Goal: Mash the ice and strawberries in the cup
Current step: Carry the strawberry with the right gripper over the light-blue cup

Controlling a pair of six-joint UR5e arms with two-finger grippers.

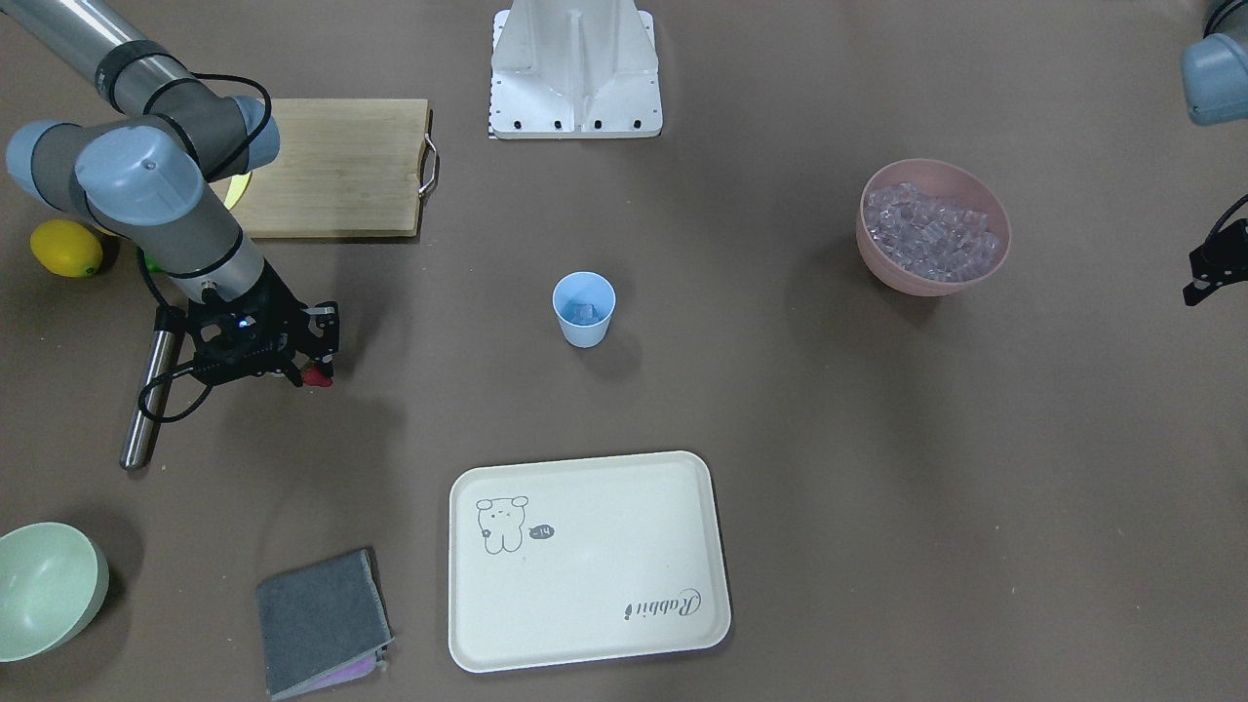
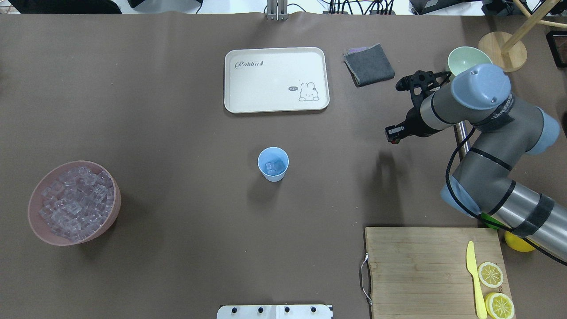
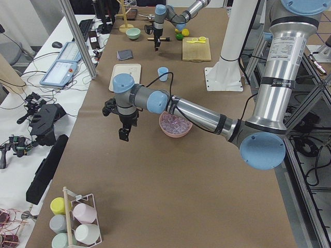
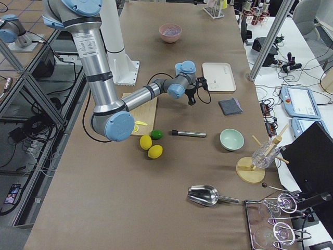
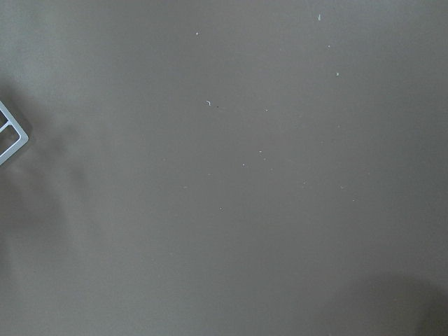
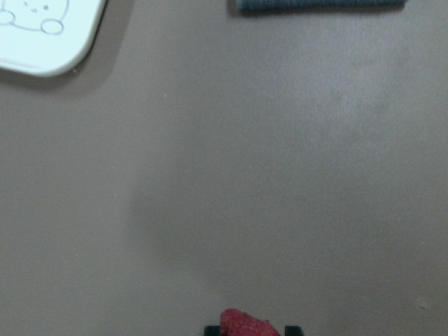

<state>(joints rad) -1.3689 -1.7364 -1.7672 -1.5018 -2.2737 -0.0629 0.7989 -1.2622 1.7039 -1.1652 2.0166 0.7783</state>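
Observation:
The light blue cup [image 1: 584,309] stands upright mid-table, also in the overhead view [image 2: 273,164]. A few ice cubes [image 2: 274,167] lie in its bottom. More ice [image 1: 933,232] fills the pink bowl [image 1: 882,255]. My right gripper [image 1: 310,375] is shut on the red strawberry [image 2: 394,141] and holds it above the table, well to the cup's right in the overhead view. The right wrist view shows the strawberry [image 6: 245,325] between the fingertips. My left gripper [image 3: 124,132] hangs beside the pink bowl; it is open.
A metal rod [image 1: 146,409] lies beside the right gripper. A cream tray [image 1: 585,561], grey cloth [image 1: 322,619] and pale green bowl [image 1: 49,585] are on the far side. A cutting board [image 2: 416,266] holds lemon slices [image 2: 491,274] and a yellow knife [image 2: 474,279]. A lemon [image 1: 66,249] lies nearby.

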